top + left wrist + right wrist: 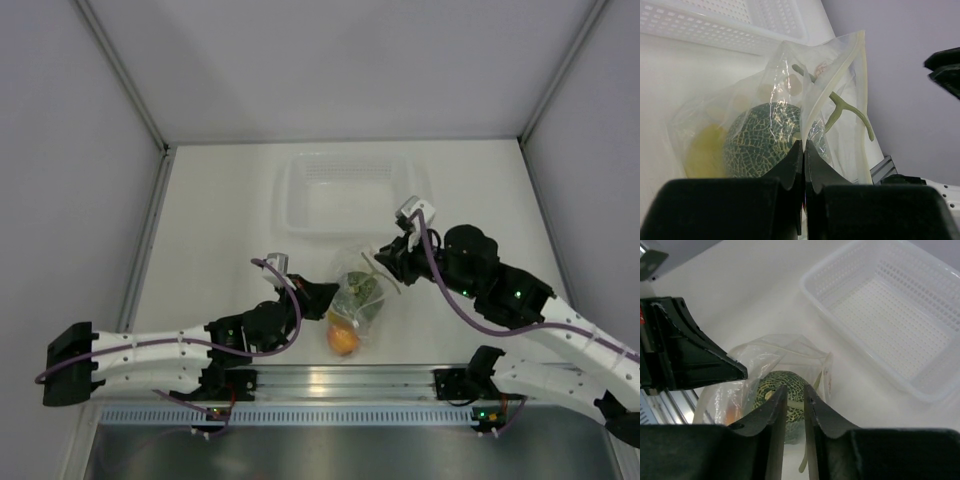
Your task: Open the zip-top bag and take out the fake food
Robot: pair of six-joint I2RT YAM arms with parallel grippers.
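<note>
**Left Fingers Pinched on Bag Film, Right Fingers Narrowly Parted Above It**

The left gripper (803,148) had its 2 black fingers pressed together with no gap, a fold of film from the clear, crinkly zip-top plastic bag (850,75) caught between their tips. Just beyond those tips, inside the bag, sat the mottled green round toy melon (762,142). Its thin pale-green forked stem (840,107) rose toward the bag's upper rim. A smaller yellow toy fruit (702,152) lay touching the melon, also behind the film.

The right gripper (796,394) hung over the bag's far side with its 2 fingers only narrowly apart. The melon showed through the slit, and no film could be seen held there. In the left wrist view those fingertips stood clear of the bag's rim.

From above, the bag lay close to the worktop's near edge, about midway along it, between the 2 arms. The small orange-red toy fruit (343,340) sat at the bag's near end, nearest the metal rail (340,380) along that edge.

The rigid clear perforated rectangular tub (890,315) stood apart from the bag, toward the far edge of the white worktop (220,220).
</note>
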